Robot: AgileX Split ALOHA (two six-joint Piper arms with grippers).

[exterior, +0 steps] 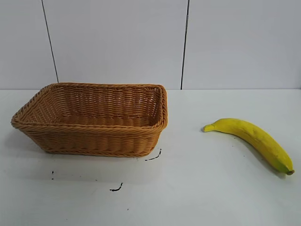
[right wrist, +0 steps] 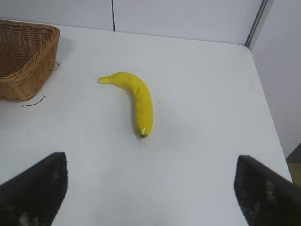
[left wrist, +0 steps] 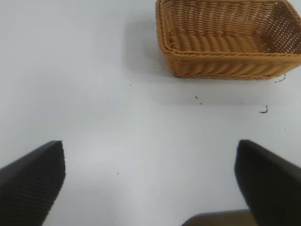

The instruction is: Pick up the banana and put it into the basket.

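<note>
exterior view: no arm shows here. The banana (exterior: 252, 140) lies flat on the white surface (exterior: 197, 188), well apart from the basket (exterior: 94, 141) and on the right arm's side. Its long axis runs slantwise, one tip pointing back toward the basket, the other toward the near right edge. Basket holds nothing.

left wrist view: your left claw (left wrist: 149, 181) hangs above bare surface, fingers (left wrist: 33, 181) spread wide, nothing between them. Only the basket (left wrist: 225, 63) is ahead; no banana seen from here.

right wrist view: your right claw (right wrist: 150, 188) is also spread wide and gripping nothing. The banana (right wrist: 138, 100) lies ahead of it, roughly centred between the fingers (right wrist: 35, 188), not touching. Basket corner (right wrist: 23, 70) sits beyond and off to one side.

nearer arm: right, in my judgement.

next move: go forward and down with the right claw; you'll likely want the fingers across the banana's length, near the middle of the curve.
</note>
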